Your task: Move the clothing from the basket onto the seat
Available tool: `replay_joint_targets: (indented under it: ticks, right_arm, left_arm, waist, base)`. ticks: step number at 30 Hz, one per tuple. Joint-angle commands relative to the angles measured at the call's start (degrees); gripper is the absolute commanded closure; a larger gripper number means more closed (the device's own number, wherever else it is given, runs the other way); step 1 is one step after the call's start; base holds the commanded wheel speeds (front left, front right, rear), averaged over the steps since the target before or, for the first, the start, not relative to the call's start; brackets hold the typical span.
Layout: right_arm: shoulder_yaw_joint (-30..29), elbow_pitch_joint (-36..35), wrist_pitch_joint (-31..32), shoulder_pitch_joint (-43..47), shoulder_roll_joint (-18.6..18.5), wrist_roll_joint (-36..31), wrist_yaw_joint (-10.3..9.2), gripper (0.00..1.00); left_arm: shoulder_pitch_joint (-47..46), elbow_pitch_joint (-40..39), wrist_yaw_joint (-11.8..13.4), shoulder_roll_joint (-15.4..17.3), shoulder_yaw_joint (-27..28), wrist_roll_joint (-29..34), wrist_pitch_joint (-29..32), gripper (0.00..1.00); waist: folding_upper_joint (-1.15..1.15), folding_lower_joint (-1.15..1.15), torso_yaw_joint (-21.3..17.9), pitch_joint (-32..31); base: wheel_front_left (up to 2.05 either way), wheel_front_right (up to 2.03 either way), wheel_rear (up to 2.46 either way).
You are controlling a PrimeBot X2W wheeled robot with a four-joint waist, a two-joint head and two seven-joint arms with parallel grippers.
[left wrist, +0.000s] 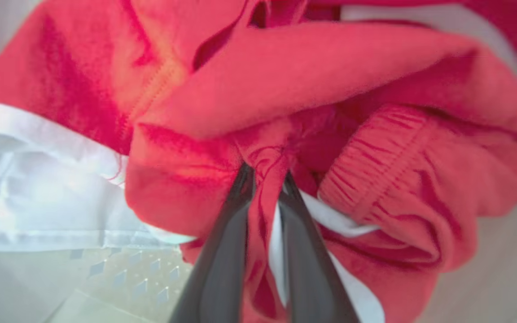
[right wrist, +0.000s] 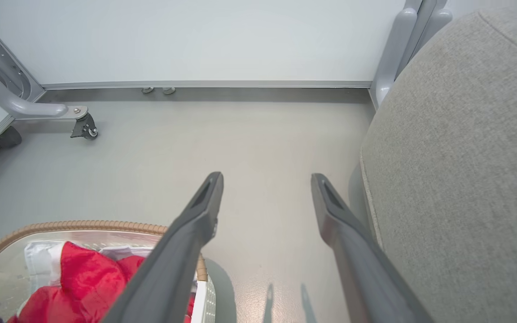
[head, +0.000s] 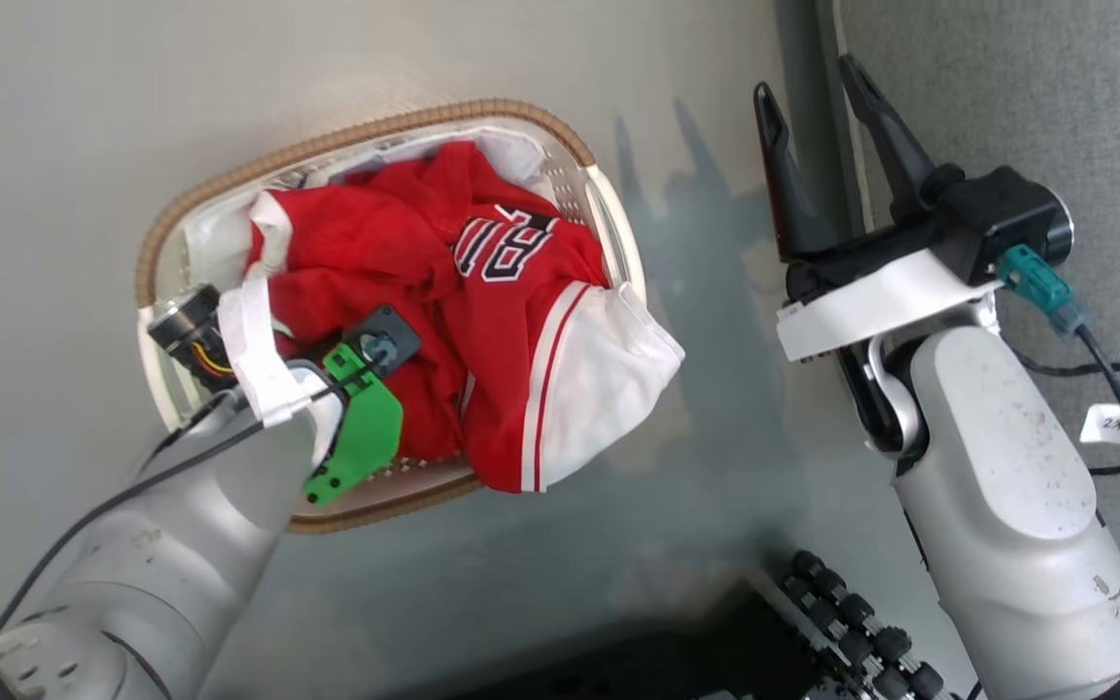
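While clothing [head: 511, 292] is lying bunched inside basket [head: 166, 233] on floor [head: 54, 117], jersey hem spilling over rim on seat side, task is sitting at first pick-up. No garment lying on visible part of seat [right wrist: 465, 157]; lift and carry not yet done. Left claw [left wrist: 265, 172] reaching into pile, jaws nearly clenched, fingers [left wrist: 222, 251] pinching fold of red fabric with white trim; which garment, cannot tell. Right claw [head: 808, 87] hanging spread wide over floor between basket and seat, grasping nothing.
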Motion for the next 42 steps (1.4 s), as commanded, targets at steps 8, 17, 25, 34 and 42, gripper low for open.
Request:
replay_joint_targets:
  ticks: [8, 17, 25, 34, 42]
  right_arm:
    - [-0.21, 3.26, -0.28, 4.05, -0.23, -1.58, -0.04, 0.0]
    - [-1.72, 6.45, -0.28, 9.97, -0.27, -2.49, -0.05, 0.0]
    - [-3.15, 8.25, -0.28, 15.62, -0.25, -1.77, -0.05, 0.0]
    - [-3.37, 9.37, -0.28, 20.86, -0.24, -0.69, -0.05, 0.0]
    - [-2.9, 9.23, -0.28, 25.1, -0.23, -0.13, -0.05, 0.0]
  left_arm:
    - [5.29, -0.3, 0.13, -1.3, 1.32, -5.4, -7.4, 1.0]
    - [11.91, -2.25, 0.12, -3.97, 4.21, -12.82, -12.06, 1.0]
    - [16.11, -6.27, 1.09, -4.94, 6.59, -15.07, -13.47, 1.0]
    - [22.25, -20.07, 5.52, -2.04, 16.05, -15.39, -13.5, 1.0]
    - [27.68, -32.59, 8.23, 0.97, 24.93, -11.99, -13.51, 1.0]
  waist:
    - [0.0, 0.0, 5.33, -13.59]
    - [0.0, 0.0, 9.54, -25.86]
    - [0.0, 0.0, 12.4, -33.28]
    - [0.0, 0.0, 12.86, -40.8]
    - [0.0, 0.0, 13.1, -45.63]
  base:
    - [0.0, 0.0, 0.0]
    - [0.0, 0.0, 0.0]
    - [0.0, 0.0, 0.0]
    - [0.0, 0.0, 0.0]
    - [0.0, 0.0, 0.0]
